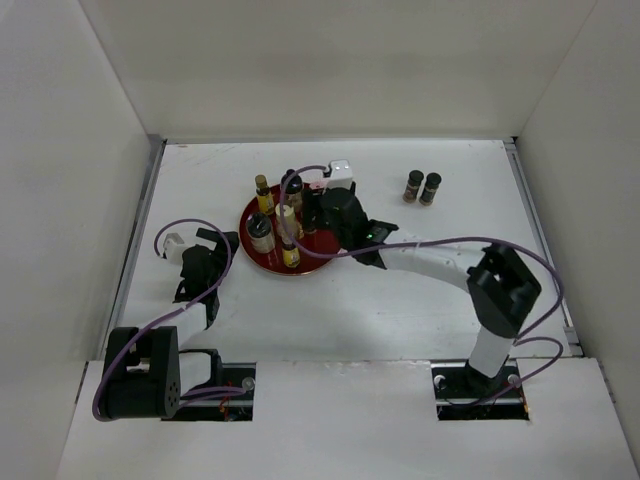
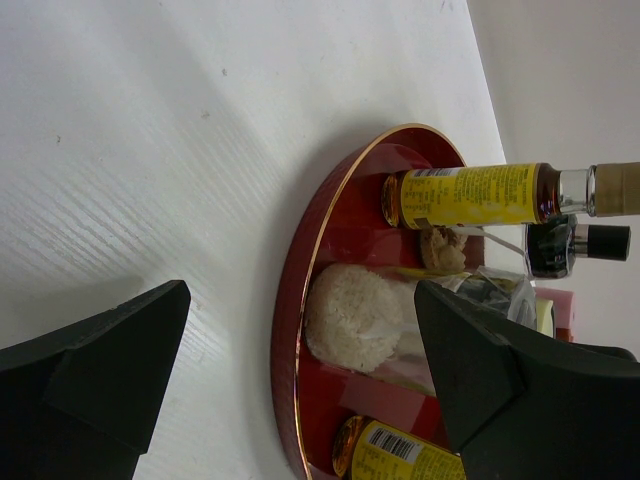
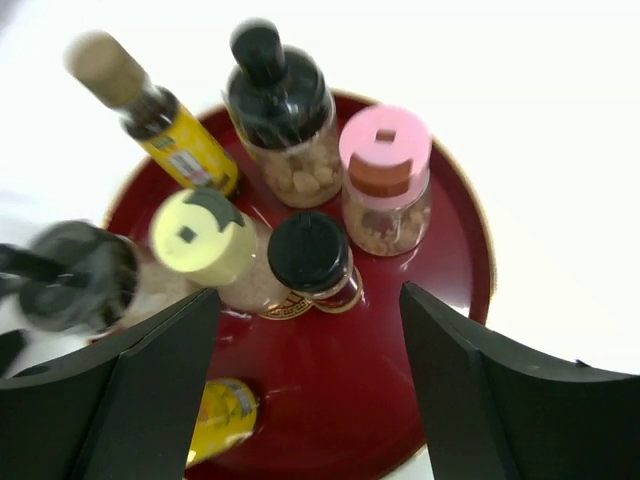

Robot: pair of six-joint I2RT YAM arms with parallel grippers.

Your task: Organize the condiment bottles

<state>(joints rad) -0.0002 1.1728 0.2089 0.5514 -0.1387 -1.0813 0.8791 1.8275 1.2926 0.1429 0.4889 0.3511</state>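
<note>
Right end effector (image 3: 308,296), fingers spread, hovers over the red tray (image 3: 470,260); black-capped bottle (image 3: 308,250) stands upright just ahead between them, frame centre, nearer this arm.

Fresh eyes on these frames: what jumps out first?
A red tray left of centre on the table, packed with condiment bottles, the pink-capped jar brightest among them. The right end effector hangs open just above that cluster. Two dark-capped bottles stand side by side off the tray, toward the far right.
</note>
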